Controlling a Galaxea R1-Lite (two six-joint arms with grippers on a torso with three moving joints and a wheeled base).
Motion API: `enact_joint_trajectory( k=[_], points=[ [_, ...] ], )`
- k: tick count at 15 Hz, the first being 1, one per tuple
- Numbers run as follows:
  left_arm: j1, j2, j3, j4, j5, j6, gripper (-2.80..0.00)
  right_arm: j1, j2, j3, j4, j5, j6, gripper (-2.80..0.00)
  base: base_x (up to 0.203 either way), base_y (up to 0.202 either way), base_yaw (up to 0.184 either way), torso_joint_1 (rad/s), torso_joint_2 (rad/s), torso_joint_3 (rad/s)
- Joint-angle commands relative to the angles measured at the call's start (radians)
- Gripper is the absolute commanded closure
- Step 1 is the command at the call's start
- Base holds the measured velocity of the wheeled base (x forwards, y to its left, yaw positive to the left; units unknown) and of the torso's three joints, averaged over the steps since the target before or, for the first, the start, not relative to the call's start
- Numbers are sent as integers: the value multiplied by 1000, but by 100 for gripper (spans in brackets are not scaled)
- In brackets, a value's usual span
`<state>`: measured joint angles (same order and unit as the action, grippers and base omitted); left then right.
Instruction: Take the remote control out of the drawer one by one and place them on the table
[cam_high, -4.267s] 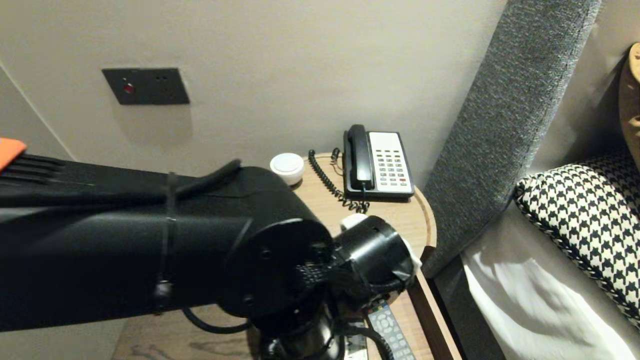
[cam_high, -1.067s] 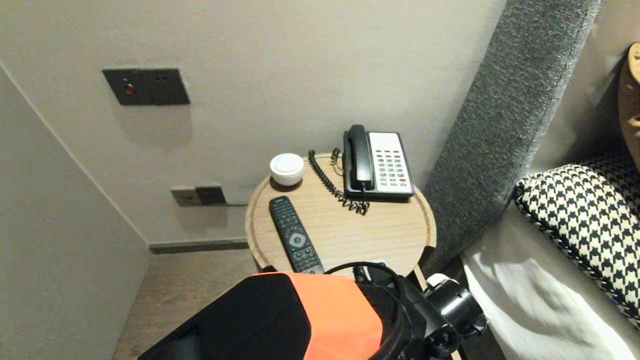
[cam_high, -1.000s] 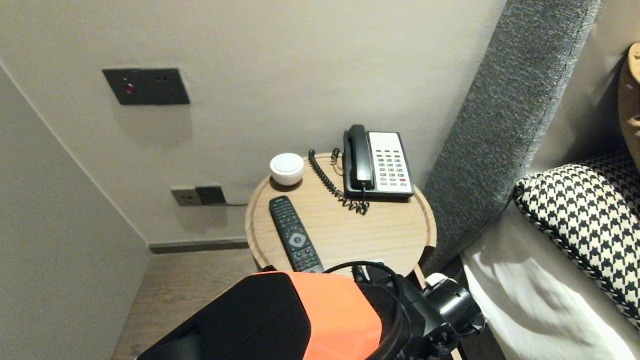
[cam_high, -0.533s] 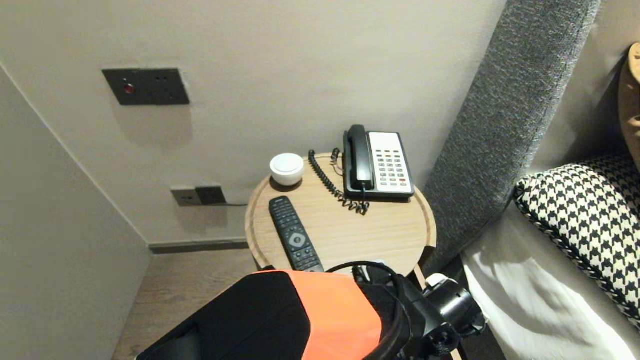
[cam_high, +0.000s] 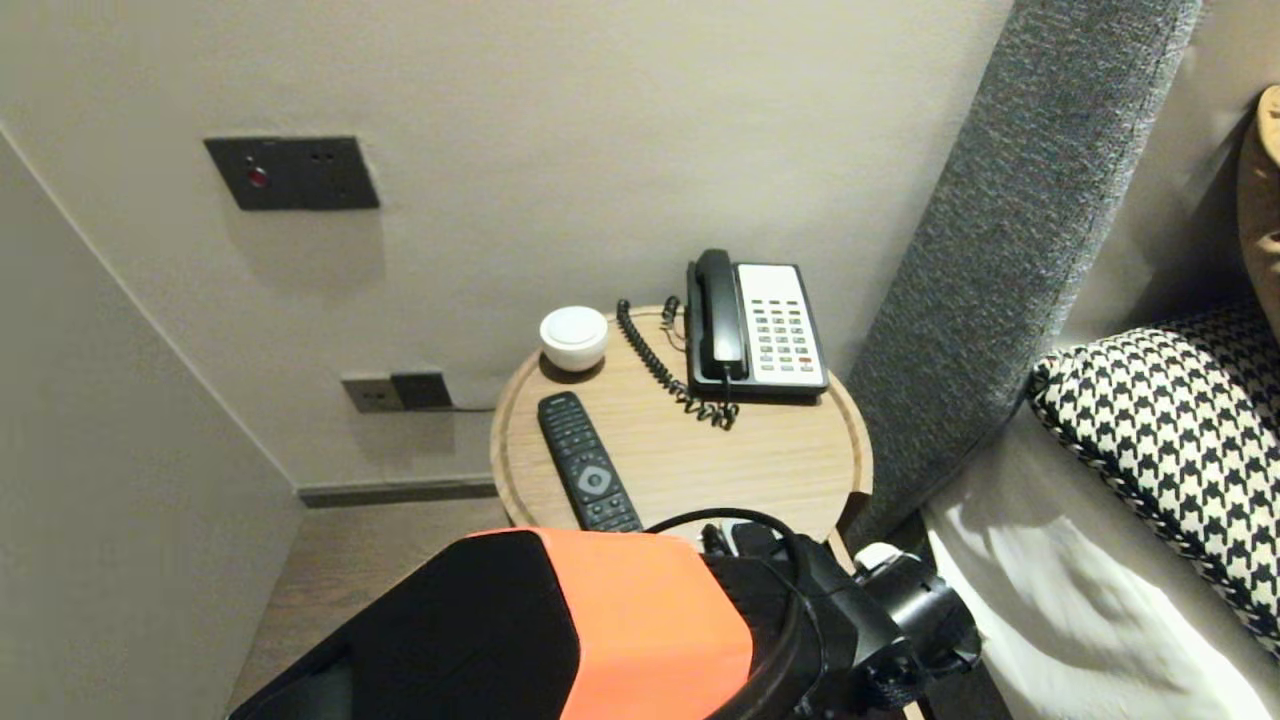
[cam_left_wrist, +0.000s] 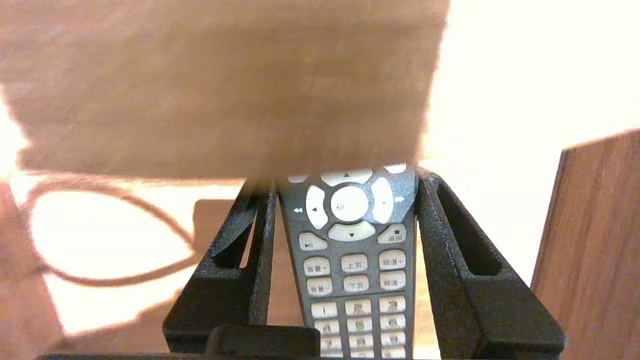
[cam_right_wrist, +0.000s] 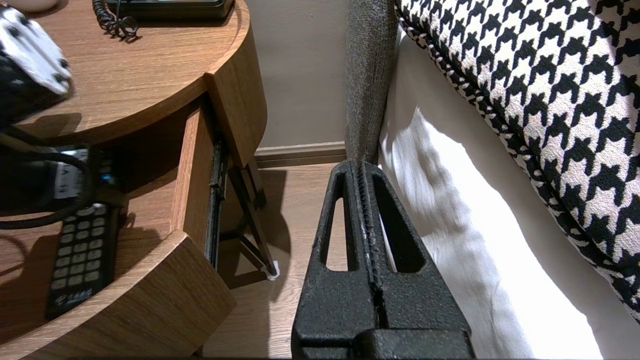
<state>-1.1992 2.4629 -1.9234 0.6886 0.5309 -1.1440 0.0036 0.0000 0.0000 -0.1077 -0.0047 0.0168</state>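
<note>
A black remote (cam_high: 588, 472) lies on the counter (cam_high: 770, 465). Beneath its top, in the open drawer (cam_right_wrist: 192, 165), the left tool (cam_left_wrist: 345, 184) is clamped on the grey remote (cam_left_wrist: 356, 270) across its narrow sides, probably the only span it fits. The right tool (cam_right_wrist: 364, 172), fingers together, hangs idle beside the bed (cam_right_wrist: 450, 215).

On the round counter (cam_high: 790, 470), the telephone (cam_high: 755, 325) stands at the back right, the lidded container (cam_high: 574, 337) at the back left, and a remote control (cam_high: 588, 462) lies just before the container. Beneath the counter's front, the open drawer (cam_right_wrist: 150, 300) holds a second remote (cam_left_wrist: 355, 260), clasped between the jaws of the left gripper (cam_left_wrist: 344, 185). The right gripper (cam_right_wrist: 363, 167) hangs between drawer and bed (cam_high: 1060, 600).
</note>
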Motion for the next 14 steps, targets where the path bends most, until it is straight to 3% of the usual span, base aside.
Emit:
enact_joint_trajectory(
  k=[1,14],
  points=[
    [-3,-30,0,22,-25,-7,0,0,2,40,-1,0,0,0,0,0,0,0,0,0],
    [1,-38,12,46,-86,-2,0,-1,2,40,-1,0,0,0,0,0,0,0,0,0]
  ],
)
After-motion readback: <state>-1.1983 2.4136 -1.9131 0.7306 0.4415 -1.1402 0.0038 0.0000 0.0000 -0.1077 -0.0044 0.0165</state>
